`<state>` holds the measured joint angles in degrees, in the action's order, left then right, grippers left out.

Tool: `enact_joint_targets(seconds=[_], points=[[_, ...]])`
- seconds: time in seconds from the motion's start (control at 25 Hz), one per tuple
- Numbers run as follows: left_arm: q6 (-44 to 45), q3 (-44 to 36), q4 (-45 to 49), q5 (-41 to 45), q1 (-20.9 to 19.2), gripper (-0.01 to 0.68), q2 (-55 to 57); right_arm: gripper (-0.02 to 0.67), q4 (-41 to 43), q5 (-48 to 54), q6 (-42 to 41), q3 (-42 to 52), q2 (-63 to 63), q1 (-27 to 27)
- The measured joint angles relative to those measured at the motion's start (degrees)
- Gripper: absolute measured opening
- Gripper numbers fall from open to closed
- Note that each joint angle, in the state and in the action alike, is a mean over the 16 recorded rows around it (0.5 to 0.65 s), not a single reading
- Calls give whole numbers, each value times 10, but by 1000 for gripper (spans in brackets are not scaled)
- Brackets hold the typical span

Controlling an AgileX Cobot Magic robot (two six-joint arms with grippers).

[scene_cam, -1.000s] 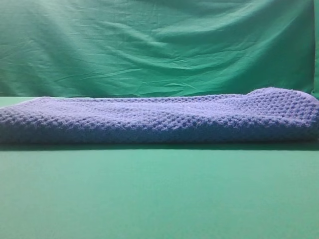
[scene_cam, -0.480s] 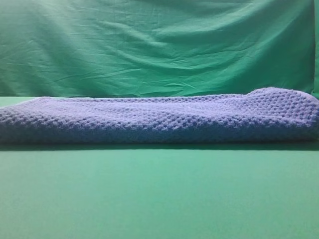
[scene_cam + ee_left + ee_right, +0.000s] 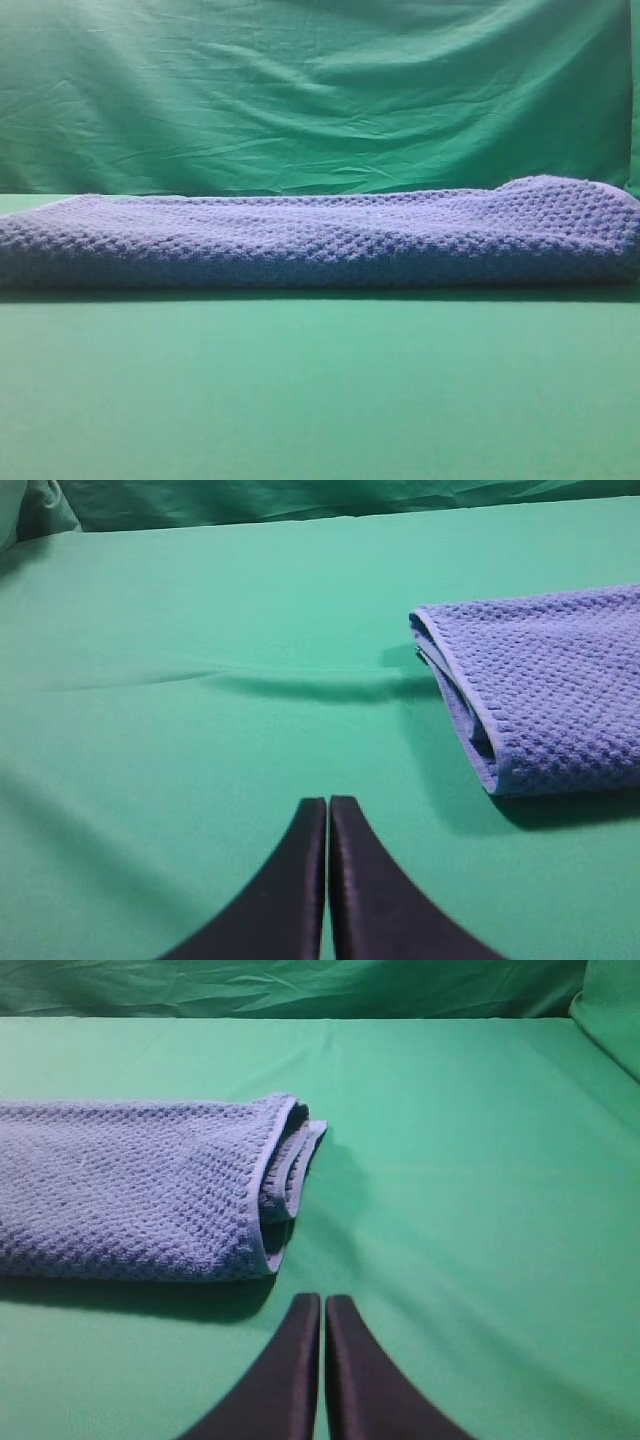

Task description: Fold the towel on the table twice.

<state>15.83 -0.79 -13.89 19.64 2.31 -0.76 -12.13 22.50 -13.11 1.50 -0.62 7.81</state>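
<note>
The blue-grey waffle-knit towel (image 3: 320,240) lies folded in a long band across the green table (image 3: 320,390), reaching both side edges of the high view. Its left end (image 3: 540,700) shows stacked layers in the left wrist view, and its right end (image 3: 150,1185) shows a rolled fold in the right wrist view. My left gripper (image 3: 328,805) is shut and empty, hovering over bare table to the left of the towel. My right gripper (image 3: 322,1300) is also shut and empty, near the towel's right end and in front of it. Neither gripper appears in the high view.
A wrinkled green fabric backdrop (image 3: 320,90) hangs behind the table. Bare green table surface stretches in front of the towel (image 3: 320,400) and beyond each end of it.
</note>
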Motion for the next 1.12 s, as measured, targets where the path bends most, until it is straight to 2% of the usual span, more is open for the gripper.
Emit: enact_joint_targets(seconds=[1.12], points=[[0,0,-1,4,0,0,0,0,0,0,0,0,0,0]])
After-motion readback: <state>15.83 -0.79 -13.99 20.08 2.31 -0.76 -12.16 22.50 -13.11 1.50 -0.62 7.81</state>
